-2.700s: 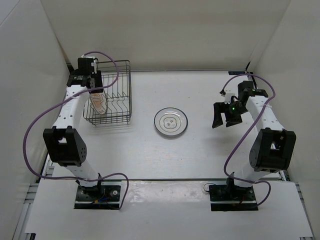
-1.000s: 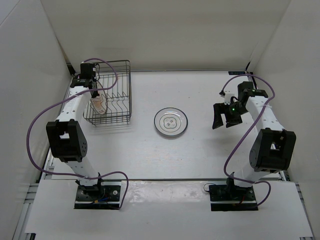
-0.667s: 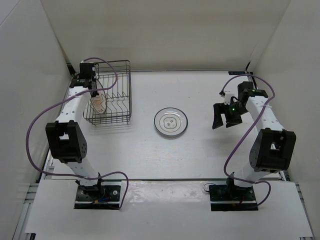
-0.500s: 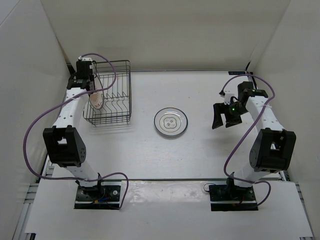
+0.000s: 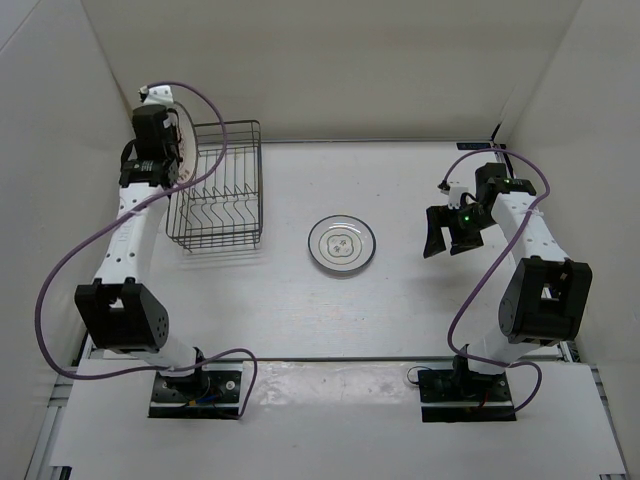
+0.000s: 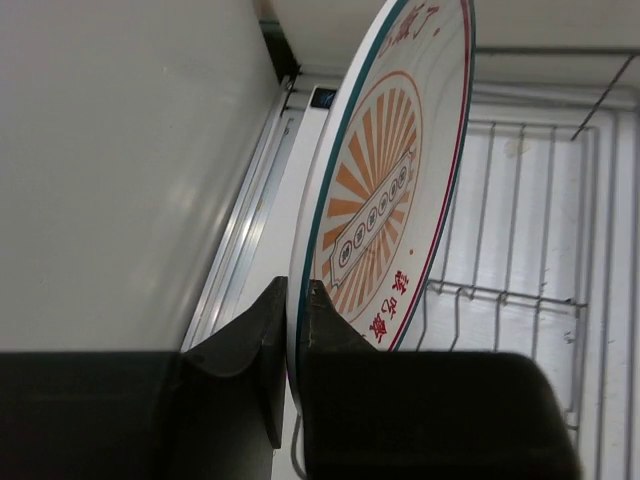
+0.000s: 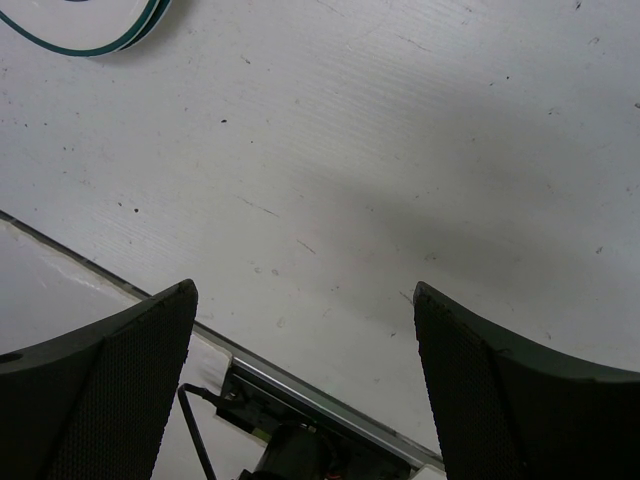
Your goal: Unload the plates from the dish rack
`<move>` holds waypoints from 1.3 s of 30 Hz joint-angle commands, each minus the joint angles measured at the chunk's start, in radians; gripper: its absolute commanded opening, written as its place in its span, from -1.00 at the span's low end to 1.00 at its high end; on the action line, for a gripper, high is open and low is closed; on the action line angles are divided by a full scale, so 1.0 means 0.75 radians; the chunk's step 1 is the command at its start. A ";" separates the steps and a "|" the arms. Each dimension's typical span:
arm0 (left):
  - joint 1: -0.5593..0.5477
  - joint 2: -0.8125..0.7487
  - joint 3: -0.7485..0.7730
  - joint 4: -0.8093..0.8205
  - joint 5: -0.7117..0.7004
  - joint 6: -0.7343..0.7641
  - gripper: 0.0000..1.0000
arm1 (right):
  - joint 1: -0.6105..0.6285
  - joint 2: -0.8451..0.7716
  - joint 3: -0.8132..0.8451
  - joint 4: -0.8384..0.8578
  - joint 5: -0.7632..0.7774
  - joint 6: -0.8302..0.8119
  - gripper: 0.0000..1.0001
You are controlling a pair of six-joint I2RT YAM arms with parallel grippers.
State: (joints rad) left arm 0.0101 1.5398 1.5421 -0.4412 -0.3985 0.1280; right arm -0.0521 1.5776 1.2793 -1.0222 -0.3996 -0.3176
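Observation:
My left gripper (image 5: 168, 132) is raised above the back-left corner of the dish rack (image 5: 216, 186) and is shut on the rim of the orange-patterned plate (image 6: 390, 190). The plate stands on edge between the fingers (image 6: 255, 335). In the top view it shows as a thin curved sliver (image 5: 182, 126). The dark wire rack's divider prongs (image 5: 222, 210) hold nothing that I can see. A white plate with grey rings (image 5: 342, 244) lies flat mid-table, and its teal rim (image 7: 95, 38) shows in the right wrist view. My right gripper (image 5: 440, 232) hangs open and empty to the right of it.
White walls close in the table on the left, back and right, and the left wall (image 6: 120, 160) is close beside the held plate. The rack's wires (image 6: 520, 300) lie below and to the right of that plate. Purple cables (image 5: 75, 250) loop beside both arms.
The left gripper has lifted the orange-patterned plate up out of the rack, toward the back-left corner. The right arm and the plate on the table have not moved.

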 commanded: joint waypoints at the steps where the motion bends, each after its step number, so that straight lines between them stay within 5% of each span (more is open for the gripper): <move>1: -0.005 -0.149 0.118 0.134 0.124 -0.101 -0.99 | -0.004 0.013 0.041 -0.022 -0.028 0.002 0.80; 5: -0.011 -0.230 0.126 0.153 0.386 -0.330 -0.99 | -0.004 0.024 0.051 -0.024 -0.032 0.008 0.80; 9: -0.003 -0.343 -0.053 0.344 0.881 -0.537 -0.99 | -0.002 0.034 0.057 -0.024 -0.032 0.014 0.80; 12: -0.069 -0.402 -0.162 0.351 1.068 -0.739 -0.99 | -0.004 0.042 0.057 -0.024 -0.034 0.016 0.80; 18: -0.201 -0.652 -0.710 0.612 1.045 -0.985 -0.99 | -0.002 0.048 0.043 -0.022 -0.036 0.018 0.80; 27: -0.281 -0.936 -1.270 0.464 1.030 -0.981 -0.99 | -0.004 0.056 0.037 -0.030 -0.030 0.000 0.80; 39: -0.300 -1.124 -1.629 0.209 0.869 -0.978 -0.99 | -0.006 0.040 0.014 -0.024 -0.028 0.000 0.80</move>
State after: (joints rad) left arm -0.2134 0.7208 0.3241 -0.2390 0.3157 -0.5922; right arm -0.0521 1.6131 1.2812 -1.0237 -0.4065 -0.3107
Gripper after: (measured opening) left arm 0.181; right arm 0.900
